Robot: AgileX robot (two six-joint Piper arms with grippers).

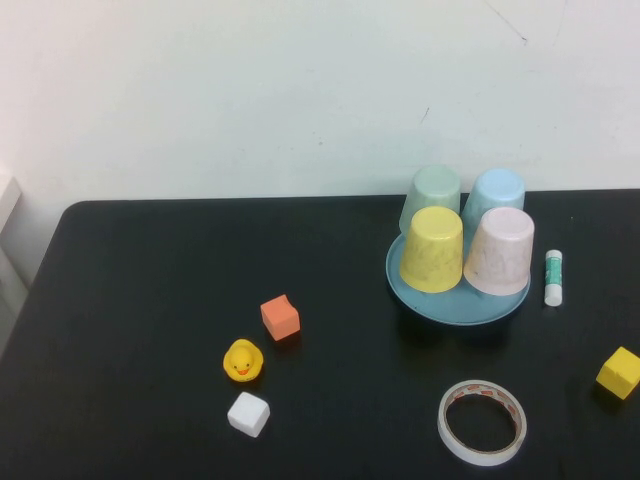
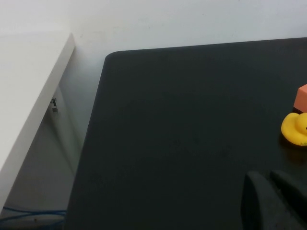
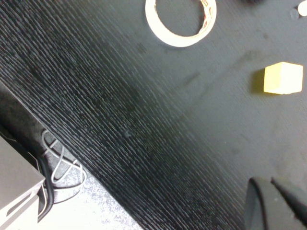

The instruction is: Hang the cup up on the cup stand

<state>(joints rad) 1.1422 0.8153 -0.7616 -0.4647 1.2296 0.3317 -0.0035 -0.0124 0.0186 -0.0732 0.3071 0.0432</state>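
Observation:
The pale pink cup [image 1: 499, 250] stands upside down at the front right of the round teal cup stand [image 1: 455, 305], on the right half of the black table. The stand's pegs are hidden under the cups. Neither arm shows in the high view. My left gripper [image 2: 268, 179] hovers shut and empty over the table's left part, near the yellow duck [image 2: 295, 128]. Over the table's near right part, close to the tape roll [image 3: 181, 21] and a yellow cube [image 3: 283, 77], my right gripper [image 3: 269, 183] is also shut and empty.
A yellow cup [image 1: 433, 249], a green cup [image 1: 432, 195] and a light blue cup [image 1: 495, 195] also sit inverted on the stand. Round about lie a glue stick [image 1: 554, 277], an orange cube [image 1: 280, 317], a white cube [image 1: 248, 414] and the duck [image 1: 243, 360].

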